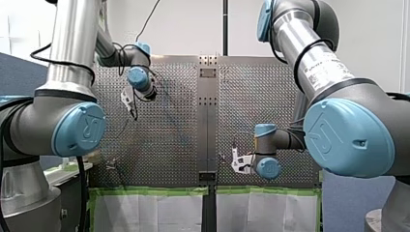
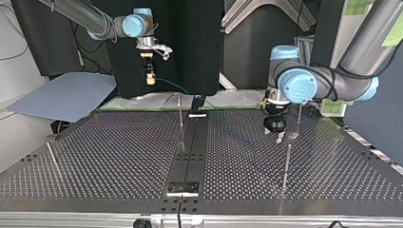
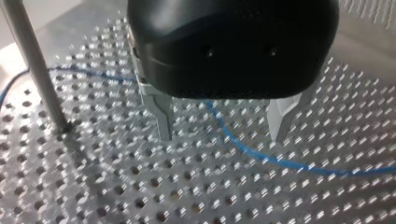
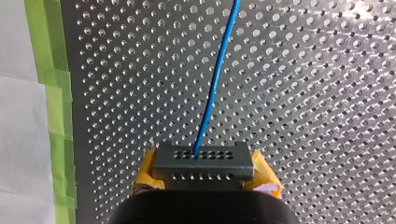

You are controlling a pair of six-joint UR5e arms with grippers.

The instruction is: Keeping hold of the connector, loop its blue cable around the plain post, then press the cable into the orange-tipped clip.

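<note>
While my right gripper clamps the dark connector between yellow pads well away from the plain post, the blue cable trails off over open perforated table, green tape marking its edge. Just beside that post my left gripper stands with metal fingers spread wide, cable passing between them.

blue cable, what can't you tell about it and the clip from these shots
Orange-tipped clip: not found in any view; the top view's posts are too small to show tip colours.
Blue cable: its far end is cut off by the right wrist view's edge, beyond the connector.
Left wrist view: my left gripper hides a stretch of the cable behind its black body.
</note>
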